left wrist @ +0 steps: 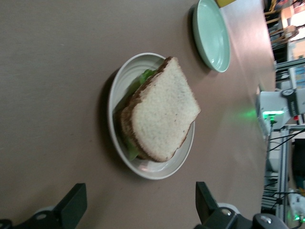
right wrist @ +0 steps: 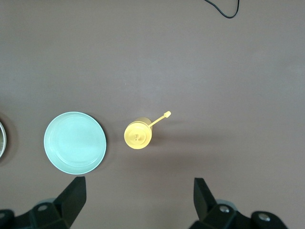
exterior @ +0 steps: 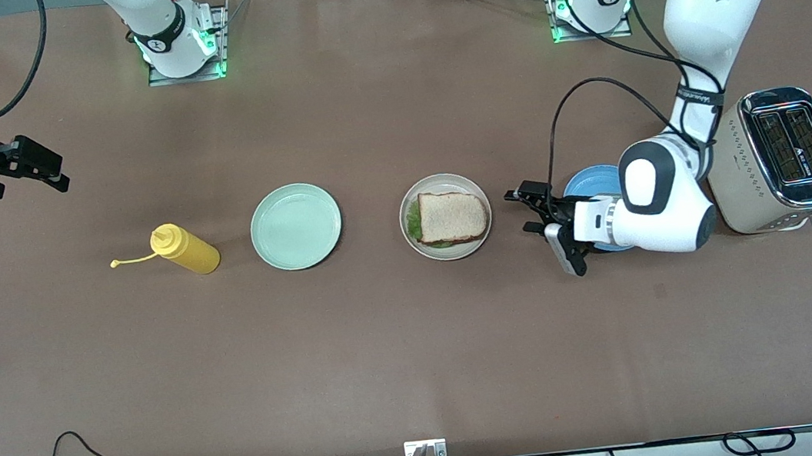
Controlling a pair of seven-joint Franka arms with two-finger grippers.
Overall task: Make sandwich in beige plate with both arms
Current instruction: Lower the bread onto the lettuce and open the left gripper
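The sandwich [exterior: 453, 216] [left wrist: 164, 109] lies on the beige plate [exterior: 470, 247] [left wrist: 162, 171] in the middle of the table. Its top bread slice covers a green lettuce leaf [exterior: 414, 219] [left wrist: 147, 75] that peeks out at one edge. My left gripper [exterior: 519, 212] [left wrist: 139, 200] is open and empty. It sits low beside the plate, toward the left arm's end of the table, apart from the rim. My right gripper [exterior: 58, 174] [right wrist: 138, 198] is open and empty, raised at the right arm's end, looking down on the table near the yellow bottle.
A mint-green plate [exterior: 296, 226] [right wrist: 75, 142] stands beside the beige one, toward the right arm's end. A yellow squeeze bottle [exterior: 185, 249] [right wrist: 138, 134] stands past it. A blue plate [exterior: 590, 182] lies partly under the left wrist, with a toaster [exterior: 785, 158] next to it.
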